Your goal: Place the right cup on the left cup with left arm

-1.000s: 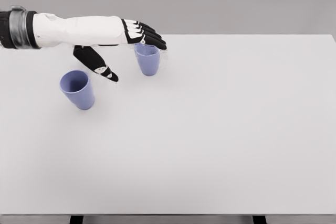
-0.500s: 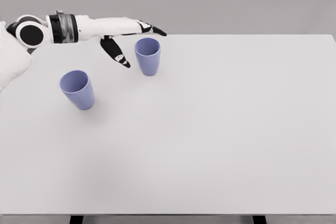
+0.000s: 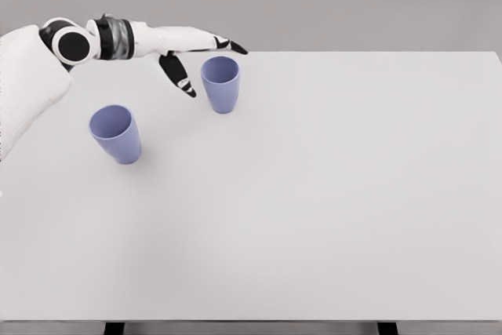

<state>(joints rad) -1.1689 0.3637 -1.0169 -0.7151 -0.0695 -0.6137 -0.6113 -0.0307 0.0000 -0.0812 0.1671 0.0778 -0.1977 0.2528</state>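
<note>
The big white table (image 3: pixel 314 194) is flat and smooth, and two plain blue cups stand on it with their mouths up, well apart. To do this step well, the left hand (image 3: pixel 192 49), spread wide and holding nothing just behind and beside the right cup (image 3: pixel 220 84), should wrap around the cup's smooth round side. The left cup (image 3: pixel 115 133) waits nearer, leaning a bit.

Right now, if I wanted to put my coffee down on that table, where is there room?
Everything right of the right cup is bare table, and so is the whole near half in front of the left cup. Only the far left corner is crowded: both cups stand there, with the left hand open beside the right one.
</note>
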